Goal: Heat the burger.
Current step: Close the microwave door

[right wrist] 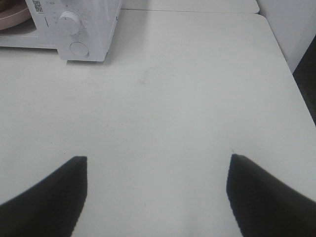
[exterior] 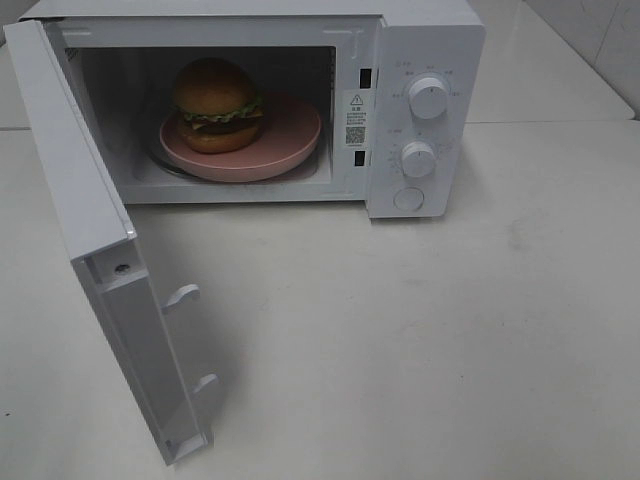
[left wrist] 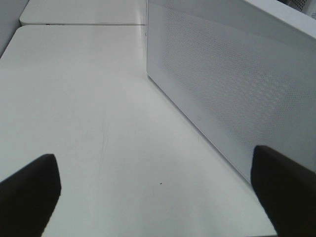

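Observation:
The burger (exterior: 216, 104), with a golden-brown bun, lettuce and dark patties, sits on a pink round plate (exterior: 285, 140) inside the white microwave (exterior: 425, 40). The microwave door (exterior: 90, 230) is swung wide open toward the front left. Neither arm shows in the exterior high view. My left gripper (left wrist: 153, 192) is open over bare table, with the door's perforated outer face (left wrist: 232, 84) beside it. Over the table to the right of the microwave, my right gripper (right wrist: 157, 190) is open and empty; its view catches the control panel (right wrist: 74, 29) and the plate's edge (right wrist: 12, 15).
Two dials (exterior: 428, 97) (exterior: 418, 158) and a round button (exterior: 408, 198) sit on the microwave's right panel. White table (exterior: 420, 340) spreads in front of the microwave. A seam to a second table (left wrist: 84, 23) lies beyond the door.

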`<state>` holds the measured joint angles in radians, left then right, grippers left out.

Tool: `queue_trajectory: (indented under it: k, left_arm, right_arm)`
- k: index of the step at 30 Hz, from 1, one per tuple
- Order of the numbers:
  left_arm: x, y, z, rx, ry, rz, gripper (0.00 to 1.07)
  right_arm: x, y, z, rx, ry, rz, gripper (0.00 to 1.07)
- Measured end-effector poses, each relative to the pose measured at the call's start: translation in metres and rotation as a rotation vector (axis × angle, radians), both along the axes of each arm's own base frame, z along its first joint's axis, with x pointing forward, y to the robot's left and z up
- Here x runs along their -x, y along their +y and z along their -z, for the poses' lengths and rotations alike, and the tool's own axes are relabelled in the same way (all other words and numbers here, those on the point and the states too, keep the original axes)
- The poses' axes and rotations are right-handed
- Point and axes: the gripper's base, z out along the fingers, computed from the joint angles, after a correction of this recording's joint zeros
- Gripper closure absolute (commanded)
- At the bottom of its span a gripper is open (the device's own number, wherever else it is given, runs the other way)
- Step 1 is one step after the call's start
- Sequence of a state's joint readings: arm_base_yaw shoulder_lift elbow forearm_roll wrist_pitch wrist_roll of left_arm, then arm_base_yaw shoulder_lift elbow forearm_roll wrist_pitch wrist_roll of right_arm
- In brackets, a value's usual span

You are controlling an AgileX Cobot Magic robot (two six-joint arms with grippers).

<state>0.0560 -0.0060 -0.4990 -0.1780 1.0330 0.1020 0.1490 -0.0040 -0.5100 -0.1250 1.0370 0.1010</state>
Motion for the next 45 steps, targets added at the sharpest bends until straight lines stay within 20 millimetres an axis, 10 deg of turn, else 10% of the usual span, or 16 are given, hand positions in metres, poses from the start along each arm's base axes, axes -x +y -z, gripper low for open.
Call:
queue_trajectory:
  k: [29, 45]
  left_arm:
    - [0.000, 0.000, -0.002, 0.000, -0.009, -0.001, 0.11]
    - [-0.039, 0.004, -0.023, 0.021, -0.034, -0.030, 0.80]
  right_arm:
    - [0.000, 0.000, 0.000, 0.000, 0.000, 0.000, 0.32]
    - [0.000, 0.000, 0.000, 0.000, 0.000, 0.000, 0.32]
